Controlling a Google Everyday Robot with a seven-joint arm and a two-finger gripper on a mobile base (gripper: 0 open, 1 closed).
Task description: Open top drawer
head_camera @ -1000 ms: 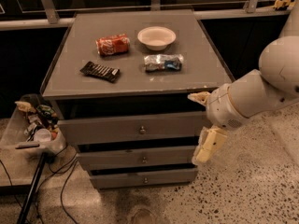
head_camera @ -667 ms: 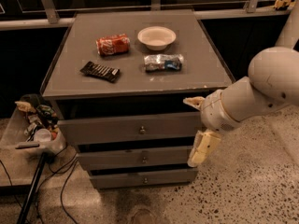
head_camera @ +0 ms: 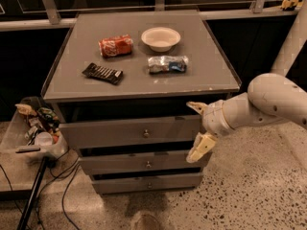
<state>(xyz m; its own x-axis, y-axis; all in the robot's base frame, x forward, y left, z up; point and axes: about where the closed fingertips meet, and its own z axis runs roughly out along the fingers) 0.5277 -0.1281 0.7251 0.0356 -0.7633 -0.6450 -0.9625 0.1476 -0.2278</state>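
Top drawer — front closed, right end hidden behind gripper; jaws spread wide, holding nothing. Counter — packet labels illegible. Arm cut off at right.

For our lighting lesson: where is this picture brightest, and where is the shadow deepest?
Camera view: brightest on the pale two-finger claw, open beside the right end of the wide grey wooden top drawer; deepest shadow in the gap under the grey cabinet top.
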